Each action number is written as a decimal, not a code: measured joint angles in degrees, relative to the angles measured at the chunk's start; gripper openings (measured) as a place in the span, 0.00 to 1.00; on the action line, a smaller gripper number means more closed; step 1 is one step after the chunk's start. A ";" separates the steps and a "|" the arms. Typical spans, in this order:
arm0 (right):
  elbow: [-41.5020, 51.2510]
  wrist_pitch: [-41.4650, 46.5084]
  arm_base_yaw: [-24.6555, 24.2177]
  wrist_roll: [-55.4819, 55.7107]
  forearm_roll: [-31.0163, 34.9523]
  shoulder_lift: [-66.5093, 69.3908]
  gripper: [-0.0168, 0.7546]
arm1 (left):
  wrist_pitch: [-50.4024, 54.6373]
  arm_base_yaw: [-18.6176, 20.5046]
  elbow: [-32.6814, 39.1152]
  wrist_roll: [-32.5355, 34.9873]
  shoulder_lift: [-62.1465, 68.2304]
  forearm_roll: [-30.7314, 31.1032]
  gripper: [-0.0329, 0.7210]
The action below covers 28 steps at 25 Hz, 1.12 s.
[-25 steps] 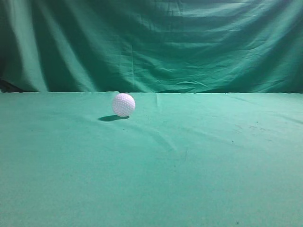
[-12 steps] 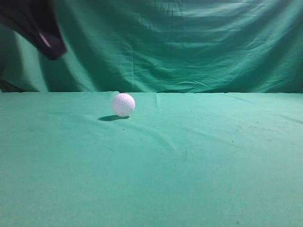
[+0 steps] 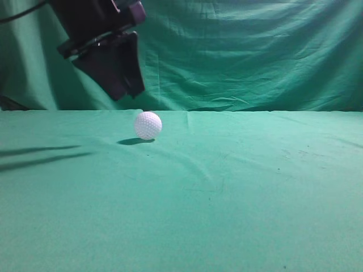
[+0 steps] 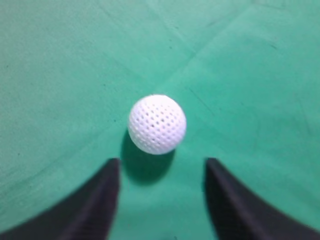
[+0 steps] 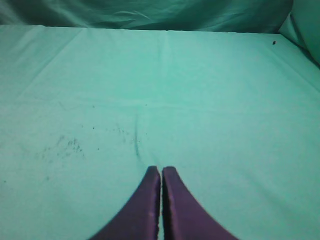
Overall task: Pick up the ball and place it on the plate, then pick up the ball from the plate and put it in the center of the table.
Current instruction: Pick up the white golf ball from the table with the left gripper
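Now the black left gripper (image 3: 127, 90), jaws spread, has descended from upper left, hovering above the dimpled white golf ball (image 3: 148, 125); grasp pending. Right gripper (image 5: 161, 172) clenched, empty.

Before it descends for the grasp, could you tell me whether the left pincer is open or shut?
Open. In the left wrist view the left pincer shows two dark fingers well apart, with the ball on the table ahead of the gap.

Dim green-tinted light; ball (image 3: 148, 125) shadow falls left; left end effector (image 4: 161, 167) blurred near lens.
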 joint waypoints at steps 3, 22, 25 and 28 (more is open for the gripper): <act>0.00 0.00 0.00 0.00 0.00 0.00 0.02 | -0.12 0.00 -2.28 -2.50 2.86 0.60 0.68; 0.00 0.00 0.00 0.00 0.00 0.00 0.02 | 2.61 0.00 -13.54 -6.01 15.10 3.20 0.73; 0.00 0.00 0.00 0.00 0.00 0.00 0.02 | 2.96 0.00 -13.67 -6.11 15.19 4.12 0.56; 0.00 0.00 0.00 0.00 0.00 0.00 0.02 | 3.58 0.00 -14.31 -6.24 15.45 4.25 0.45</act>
